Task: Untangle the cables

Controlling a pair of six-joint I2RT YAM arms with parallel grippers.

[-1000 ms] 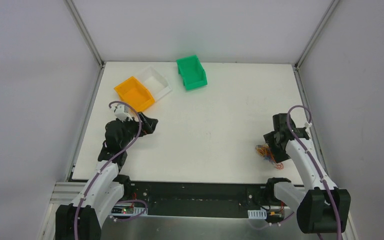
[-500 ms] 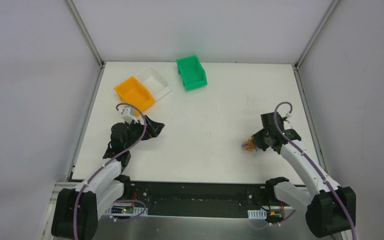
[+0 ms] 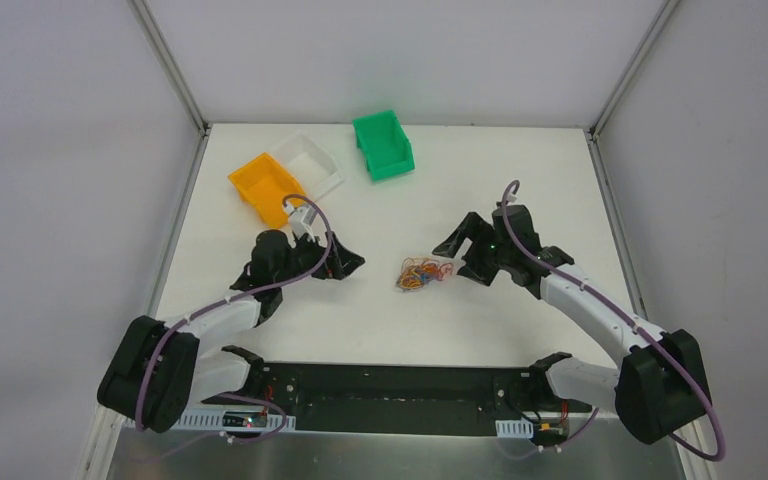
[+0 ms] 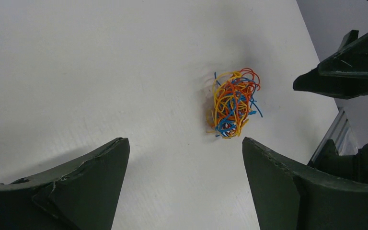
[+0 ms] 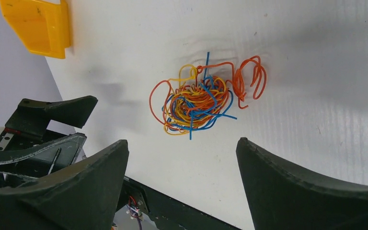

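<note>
The cables (image 3: 422, 272) lie as one tangled ball of thin orange, blue and yellow wires on the white table, near its middle. In the left wrist view the cables (image 4: 232, 103) rest just beyond my open left gripper (image 4: 184, 143). From the right wrist the cables (image 5: 201, 98) show loose orange loops trailing off the ball, ahead of my open right gripper (image 5: 182, 143). Seen from above, the left gripper (image 3: 345, 262) is left of the ball and the right gripper (image 3: 460, 255) close on its right. Neither touches it.
An orange bin (image 3: 268, 186), a clear bin (image 3: 310, 165) and a green bin (image 3: 384, 145) stand at the back of the table. The black front rail (image 3: 400, 385) runs along the near edge.
My right gripper carried the tangle from the right side toward the middle, then opened and let it drop. My left arm swung right toward the ball.
</note>
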